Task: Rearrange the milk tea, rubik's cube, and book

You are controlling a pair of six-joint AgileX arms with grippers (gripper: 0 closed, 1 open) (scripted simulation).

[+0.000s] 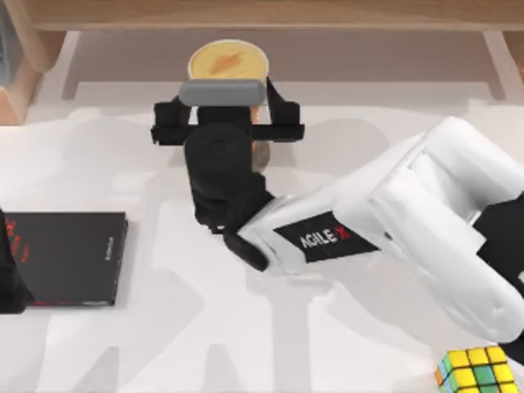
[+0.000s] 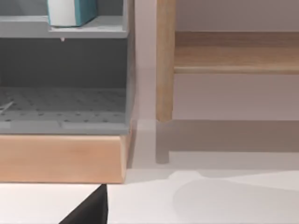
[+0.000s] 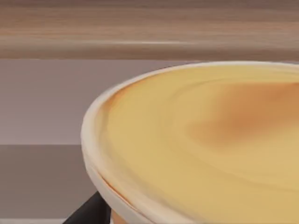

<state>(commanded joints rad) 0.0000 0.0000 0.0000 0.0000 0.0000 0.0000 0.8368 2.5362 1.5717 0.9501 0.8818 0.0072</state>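
The milk tea, an orange cup with a pale-rimmed lid, stands at the table's back centre; its lid looms close in the right wrist view. My right gripper straddles the cup, open, one finger on each side at the ends of its black bar. The rubik's cube sits at the front right corner, just in front of the right arm. A teal book with a white page edge stands on a grey shelf in the left wrist view. My left arm is parked at the left edge.
A thin black book with red marks lies flat at the left, beside the left arm. A wooden shelf rail runs along the back, with a wooden post and a grey rack behind the table.
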